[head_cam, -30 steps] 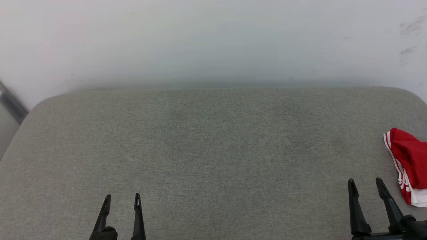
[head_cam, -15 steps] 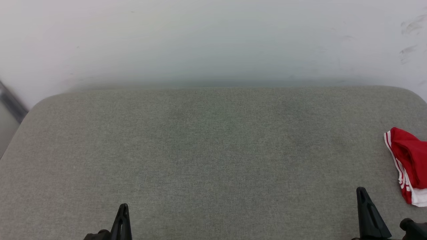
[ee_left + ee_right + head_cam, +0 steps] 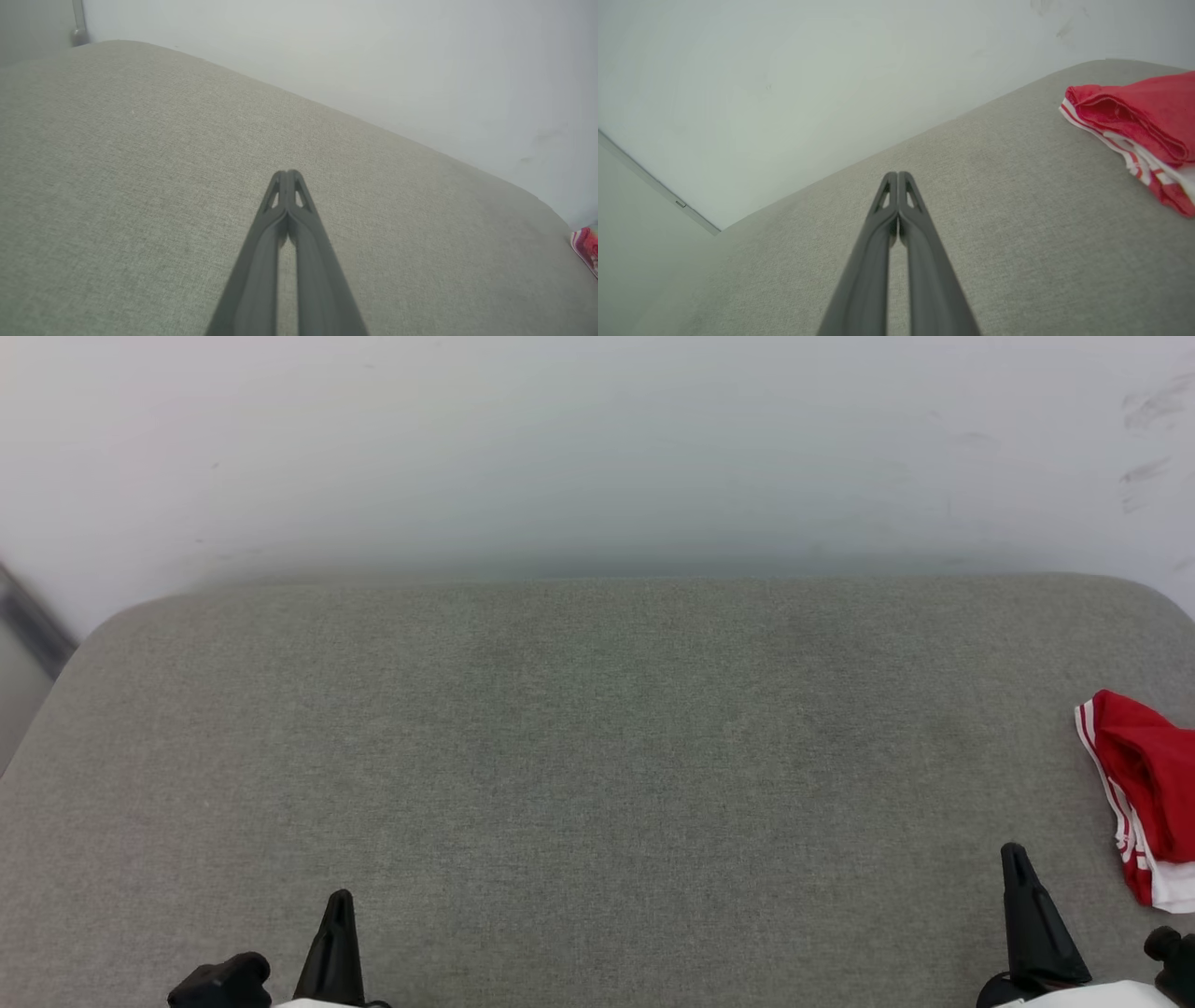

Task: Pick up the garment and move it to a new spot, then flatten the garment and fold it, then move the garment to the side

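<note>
The garment (image 3: pixel 1144 784) is a folded red bundle with red-white striped trim and a white edge, lying at the far right edge of the grey cushion (image 3: pixel 597 756). In the right wrist view the garment (image 3: pixel 1139 121) lies up and to the right of my fingers. My right gripper (image 3: pixel 1016 863) is shut, empty, high at the front right, a little left of the garment and apart from it. My left gripper (image 3: pixel 338 907) is shut and empty at the front left. The left wrist view shows its closed tips (image 3: pixel 287 175) over bare fabric, and a sliver of the garment (image 3: pixel 587 245) at the right edge.
A pale wall (image 3: pixel 597 448) rises right behind the cushion's rounded back edge. A grey strip (image 3: pixel 33 625) runs down the wall at the far left. The cushion's wide middle is bare grey fabric.
Both grippers have gone from open to shut with nothing in them. Both have sunk a little. The garment has not moved.
</note>
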You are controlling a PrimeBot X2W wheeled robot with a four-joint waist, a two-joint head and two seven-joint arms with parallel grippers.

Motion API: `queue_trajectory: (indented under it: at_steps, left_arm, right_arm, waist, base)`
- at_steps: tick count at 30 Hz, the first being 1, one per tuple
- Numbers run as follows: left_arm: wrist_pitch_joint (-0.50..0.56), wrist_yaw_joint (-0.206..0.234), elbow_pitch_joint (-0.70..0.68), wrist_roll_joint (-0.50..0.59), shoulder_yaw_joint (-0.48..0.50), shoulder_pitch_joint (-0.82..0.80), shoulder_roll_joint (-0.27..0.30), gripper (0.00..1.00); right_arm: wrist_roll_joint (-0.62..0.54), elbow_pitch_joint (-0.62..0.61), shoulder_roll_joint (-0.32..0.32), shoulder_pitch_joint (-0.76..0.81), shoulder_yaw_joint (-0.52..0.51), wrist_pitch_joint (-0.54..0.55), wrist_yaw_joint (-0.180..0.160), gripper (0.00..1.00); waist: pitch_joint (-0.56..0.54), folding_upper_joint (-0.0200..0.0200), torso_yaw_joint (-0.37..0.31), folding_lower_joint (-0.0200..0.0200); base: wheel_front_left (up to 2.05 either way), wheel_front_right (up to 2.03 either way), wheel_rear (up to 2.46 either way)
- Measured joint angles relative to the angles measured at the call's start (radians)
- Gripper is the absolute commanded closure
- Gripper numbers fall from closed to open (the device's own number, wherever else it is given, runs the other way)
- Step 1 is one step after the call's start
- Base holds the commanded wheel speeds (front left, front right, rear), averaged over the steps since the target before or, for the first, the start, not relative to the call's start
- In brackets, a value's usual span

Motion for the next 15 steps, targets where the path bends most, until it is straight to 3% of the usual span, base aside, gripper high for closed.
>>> queue_trajectory:
  at_steps: [15]
  left_arm:
    - [0.053,-0.044,0.042,-0.287,0.019,-0.062,0.009,1.00]
  right_arm:
    - [0.267,0.039,-0.008,-0.057,0.002,0.057,0.000,1.00]
  waist:
    - [0.005,0.0000,-0.004,0.0000]
  base:
    - [0.00,0.00,0.00]
